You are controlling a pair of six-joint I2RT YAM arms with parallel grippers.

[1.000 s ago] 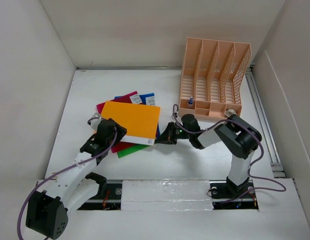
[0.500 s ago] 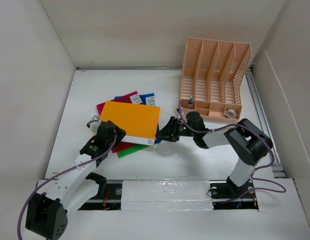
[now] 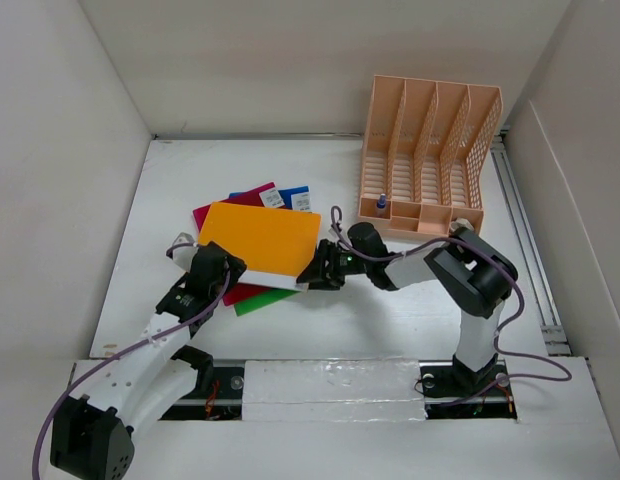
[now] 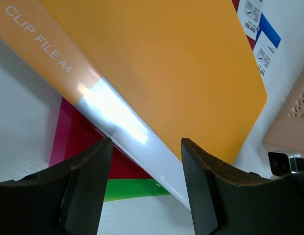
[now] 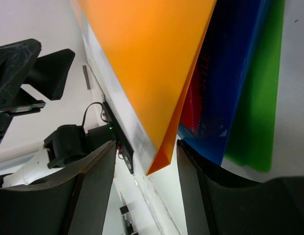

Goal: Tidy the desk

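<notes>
The desk (image 3: 240, 165) is the broad white tabletop that fills the space between plain white walls (image 3: 50, 150), with a taped rail (image 3: 330, 383) along its near edge where both arms are bolted. On its left-centre lies a loose pile of folders. An orange folder (image 3: 262, 240) is on top, printed "CLIP FILE A4" and edged by a white strip (image 4: 127, 127) along its near side. Fanned out under it are a red folder (image 3: 215, 212), a blue folder (image 3: 295, 192) with small paper labels at its far corner, and a green folder (image 3: 265, 300) poking out at the near side.

The left gripper (image 3: 228, 268) sits low at the pile's near-left corner. Its wrist view shows the two fingers (image 4: 88, 186) spread wide, the white strip running across the gap between them and nothing pinched. The right gripper (image 3: 308, 278) reaches in from the other side to the orange folder's near-right corner. Its jaws are parted too, and the folder's corner points into the gap without either finger (image 5: 90, 191) closing on it — the corner seems lifted a little off the blue folder below.

At the far right of the desk, well apart from the pile, stands a peach file rack (image 3: 425, 160) with upright slots. A small blue-topped thing (image 3: 381, 202) stands in its front left compartment — too small to identify.
</notes>
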